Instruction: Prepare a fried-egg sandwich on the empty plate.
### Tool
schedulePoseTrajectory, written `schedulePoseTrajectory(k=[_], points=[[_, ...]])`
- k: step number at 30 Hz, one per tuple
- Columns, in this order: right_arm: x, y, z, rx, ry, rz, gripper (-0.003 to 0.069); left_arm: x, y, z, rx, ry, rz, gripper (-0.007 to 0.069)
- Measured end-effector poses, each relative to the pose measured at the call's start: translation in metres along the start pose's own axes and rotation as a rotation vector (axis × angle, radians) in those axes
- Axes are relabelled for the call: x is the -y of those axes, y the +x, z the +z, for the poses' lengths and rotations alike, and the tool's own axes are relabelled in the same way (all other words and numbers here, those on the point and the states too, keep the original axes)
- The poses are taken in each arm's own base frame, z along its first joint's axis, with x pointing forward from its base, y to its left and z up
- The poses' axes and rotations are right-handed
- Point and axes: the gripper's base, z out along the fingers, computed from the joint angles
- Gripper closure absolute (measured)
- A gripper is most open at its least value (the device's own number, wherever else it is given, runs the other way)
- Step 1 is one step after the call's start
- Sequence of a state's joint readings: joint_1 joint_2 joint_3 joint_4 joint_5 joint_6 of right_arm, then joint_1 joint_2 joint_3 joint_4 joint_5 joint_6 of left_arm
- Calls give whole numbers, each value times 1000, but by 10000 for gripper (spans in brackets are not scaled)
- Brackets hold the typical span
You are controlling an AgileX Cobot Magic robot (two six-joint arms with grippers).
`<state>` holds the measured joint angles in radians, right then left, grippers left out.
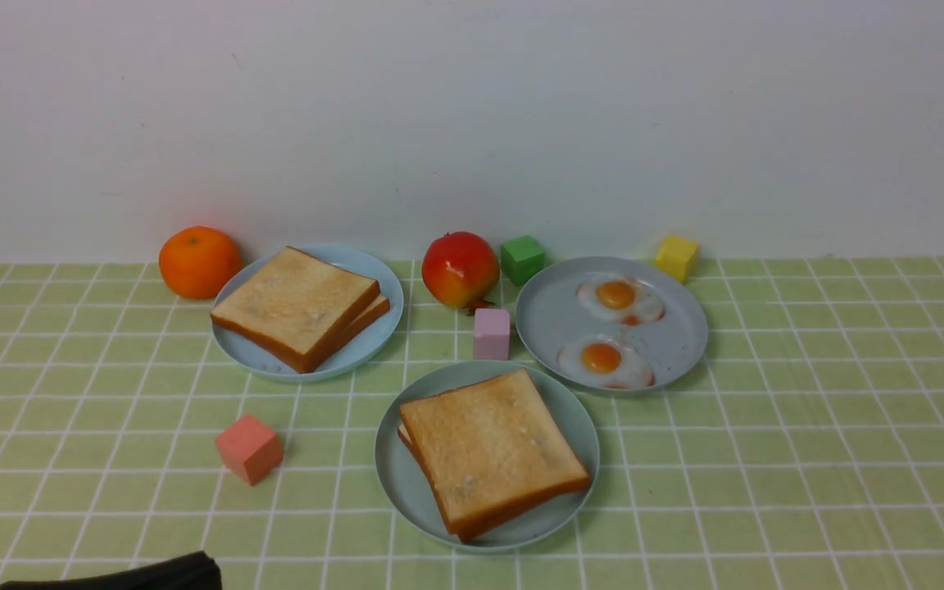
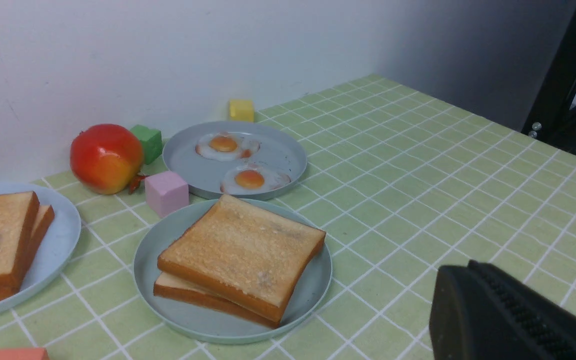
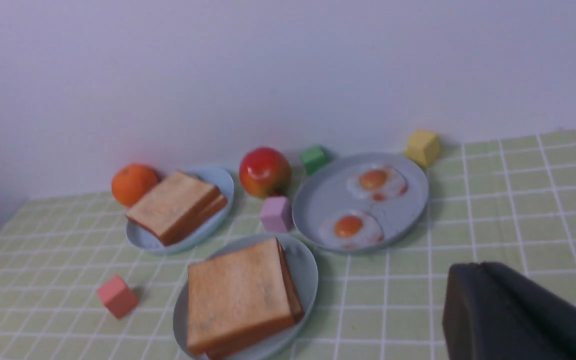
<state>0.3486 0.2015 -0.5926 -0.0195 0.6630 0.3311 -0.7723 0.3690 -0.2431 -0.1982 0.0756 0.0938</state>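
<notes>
The pale teal-green plate (image 1: 394, 483) sits at the front centre of the table. Two golden toast slices (image 1: 490, 449) lie stacked on it; what lies between them is hidden. The plate (image 2: 313, 280) and the stack (image 2: 240, 255) also show in the left wrist view, and the stack shows in the right wrist view (image 3: 238, 295). My left gripper (image 2: 460, 267) is shut and empty, to the side of the plate; only its dark tip (image 1: 161, 574) shows in the front view. My right gripper (image 3: 473, 267) is shut and empty, apart from the plates.
A light blue plate (image 1: 357, 348) with two toast slices (image 1: 296, 305) stands at the back left. A grey-blue plate (image 1: 550, 315) holds two fried eggs (image 1: 605, 360). Around them lie an orange (image 1: 197, 262), a red fruit (image 1: 460, 269), and green (image 1: 523, 259), yellow (image 1: 677, 257), lilac (image 1: 492, 333) and salmon (image 1: 249, 448) cubes.
</notes>
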Motion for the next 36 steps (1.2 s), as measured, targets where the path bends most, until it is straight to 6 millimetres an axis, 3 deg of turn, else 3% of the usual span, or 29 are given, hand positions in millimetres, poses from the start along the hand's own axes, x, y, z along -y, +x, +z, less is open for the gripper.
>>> schedulePoseTrajectory(k=[8,9,11,18,23,31,36], points=[[21,66,45,-20,6,3,643,0,2,0,-11,1,0,638],[21,66,45,-18,5,2,643,0,2,0,-11,1,0,638],[30,94,53,-105,34,2,640,0,2,0,-11,1,0,638],[48,143,59,-236,106,34,636,0,2,0,-13,1,-3,638],[55,149,56,-192,197,106,640,0,2,0,-13,1,-3,638],[58,145,49,-50,271,-44,673,0,2,0,-13,1,-3,638],[58,145,48,-48,270,-94,672,0,2,0,-15,1,-3,638]])
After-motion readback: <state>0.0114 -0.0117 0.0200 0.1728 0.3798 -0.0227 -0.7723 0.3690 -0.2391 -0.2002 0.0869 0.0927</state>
